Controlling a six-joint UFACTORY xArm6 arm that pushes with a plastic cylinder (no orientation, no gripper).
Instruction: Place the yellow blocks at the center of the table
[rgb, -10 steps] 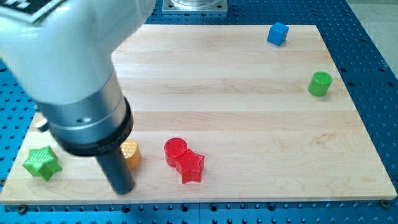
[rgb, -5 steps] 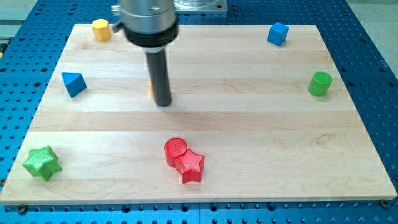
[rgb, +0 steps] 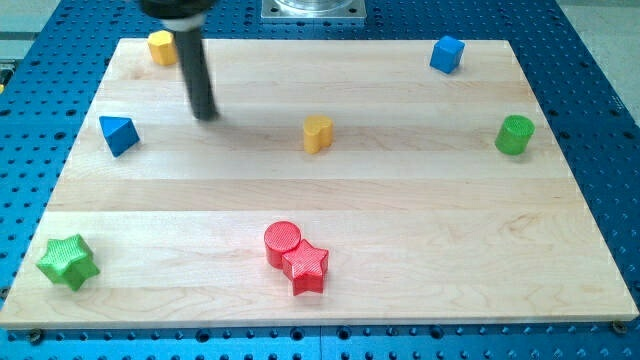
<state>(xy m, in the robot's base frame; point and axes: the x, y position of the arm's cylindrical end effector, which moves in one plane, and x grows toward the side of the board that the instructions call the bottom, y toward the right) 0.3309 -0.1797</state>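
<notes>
A yellow heart-shaped block (rgb: 317, 133) stands near the middle of the wooden table (rgb: 400, 210), a little toward the view's top. A second yellow block (rgb: 162, 47) sits in the top left corner. My tip (rgb: 206, 115) rests on the board below and to the right of the corner yellow block, apart from it, and well left of the heart-shaped one. It touches no block.
A blue triangular block (rgb: 118, 134) lies left of my tip. A red cylinder (rgb: 283, 241) and a red star (rgb: 307, 266) touch at the bottom centre. A green star (rgb: 67, 261) is bottom left, a green cylinder (rgb: 514, 134) at right, a blue cube (rgb: 447, 54) top right.
My tip moved from the bottom left up to the middle, then up and left toward the corner yellow block. The yellow heart-shaped block went from the bottom left to near the table's middle.
</notes>
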